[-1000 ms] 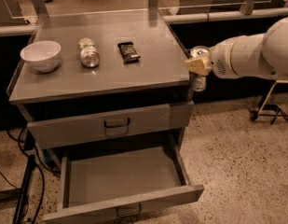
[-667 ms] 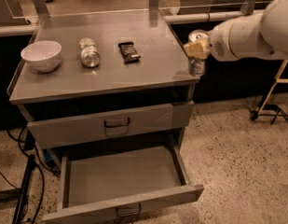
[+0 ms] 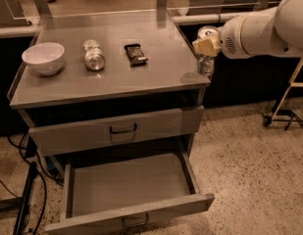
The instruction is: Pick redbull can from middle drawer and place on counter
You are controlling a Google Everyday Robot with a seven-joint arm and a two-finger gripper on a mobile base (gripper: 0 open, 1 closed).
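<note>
My gripper [image 3: 206, 46] is shut on the redbull can [image 3: 206, 65], a slim silver-blue can held upright. It hangs just off the right edge of the counter [image 3: 141, 77], with its top above the counter's level. The white arm reaches in from the right. The middle drawer [image 3: 131, 185] is pulled out below and its grey floor is bare. The top drawer [image 3: 116, 129] is closed.
On the counter stand a white bowl [image 3: 43, 58] at the left, a fatter shiny silver can [image 3: 93, 56] lying on its side, and a dark snack bar [image 3: 136, 54]. Cables [image 3: 23, 199] hang at the cabinet's left. A wheeled frame [image 3: 283, 114] stands at the right.
The gripper has lifted the can upward beside the counter's right edge and a little toward it. The drawers and counter items have not moved.
</note>
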